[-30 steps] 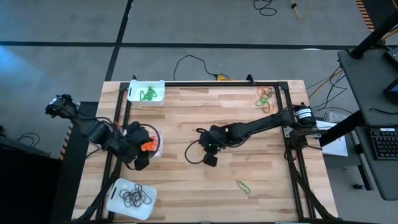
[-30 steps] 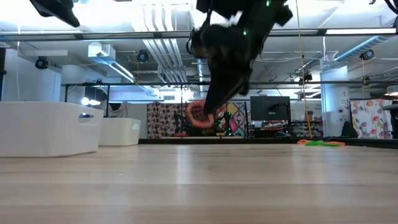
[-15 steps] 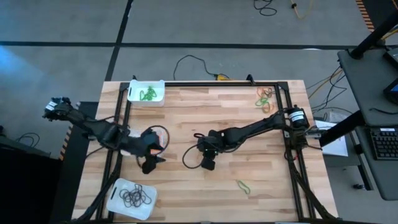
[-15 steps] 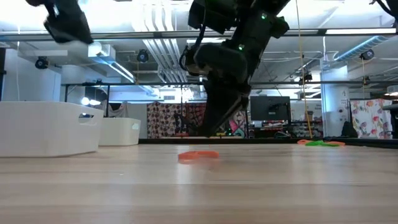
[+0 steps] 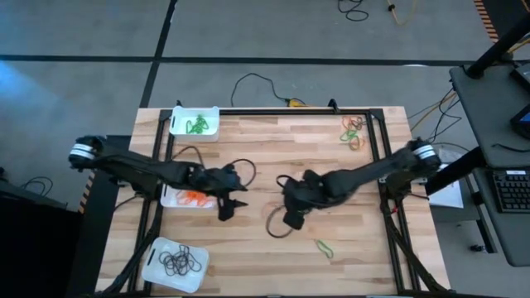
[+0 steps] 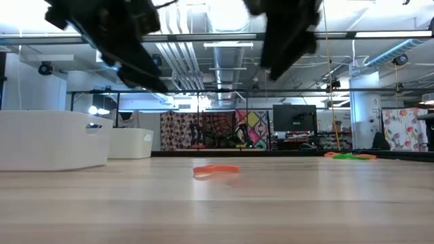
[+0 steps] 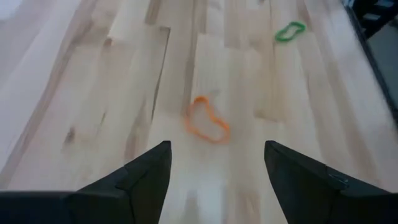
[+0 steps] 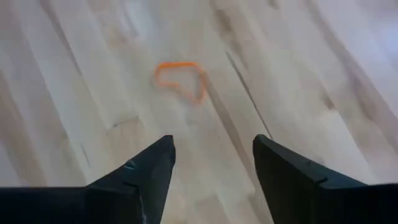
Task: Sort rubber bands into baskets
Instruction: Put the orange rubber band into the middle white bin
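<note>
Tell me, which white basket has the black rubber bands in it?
The basket at the table's near-left corner holds black rubber bands. The middle basket has orange ones, the far basket green ones.

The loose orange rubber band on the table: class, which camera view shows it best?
The left wrist view: the orange rubber band lies whole, as a loop on bare wood. The right wrist view shows it about as large; the low view, edge-on; the high view, not discernibly.
</note>
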Controlling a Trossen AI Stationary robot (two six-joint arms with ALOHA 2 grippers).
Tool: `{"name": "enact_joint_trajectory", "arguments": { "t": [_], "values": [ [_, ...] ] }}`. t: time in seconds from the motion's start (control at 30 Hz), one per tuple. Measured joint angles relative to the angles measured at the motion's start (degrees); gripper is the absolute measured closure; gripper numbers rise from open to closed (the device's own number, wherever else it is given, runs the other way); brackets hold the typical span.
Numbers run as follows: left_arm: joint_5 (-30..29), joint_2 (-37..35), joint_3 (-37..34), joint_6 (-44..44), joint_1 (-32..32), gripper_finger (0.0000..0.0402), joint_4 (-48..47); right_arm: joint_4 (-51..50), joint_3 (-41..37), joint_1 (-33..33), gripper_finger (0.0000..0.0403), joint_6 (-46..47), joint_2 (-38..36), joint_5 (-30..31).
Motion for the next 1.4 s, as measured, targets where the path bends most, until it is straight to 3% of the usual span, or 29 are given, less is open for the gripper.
{"name": "enact_joint_trajectory", "arguments": {
  "t": [0.17,0.33,0.43,0.67,0.83,1.13,1.4],
  "values": [
    [-1.04,9.16,2.73,2.0,0.34,0.0156,9.0,-2.44,-0.02,5.46,0.0183,10.67,-4.77,7.72],
    [-3.48,16.33,6.41,2.06,1.97,0.0163,11.27,-2.77,-0.04,9.5,0.0184,16.81,-5.82,12.5],
    [-4.77,20.85,6.42,3.66,3.35,0.0178,11.95,-3.67,-0.13,10.79,0.0184,19.34,-5.39,12.59],
    [-0.79,28.63,6.28,6.76,2.03,0.0247,17.87,-5.61,-0.22,12.89,0.0184,22.97,-3.1,12.38],
    [-2.01,33.86,6.16,2.96,2.22,0.0289,20.59,-5.8,-0.22,14.16,0.0184,23.96,-1.8,10.59],
    [-3.65,36.83,6.44,-6.45,2.34,0.0392,20.4,-6.14,-0.24,14.78,0.0184,22.64,-1.49,10.6],
    [-2.75,33.23,7.72,-7.45,1.79,0.0401,16.65,-6.11,-0.24,14.76,0.0184,21.67,-1.49,11.04]
  ]
}}
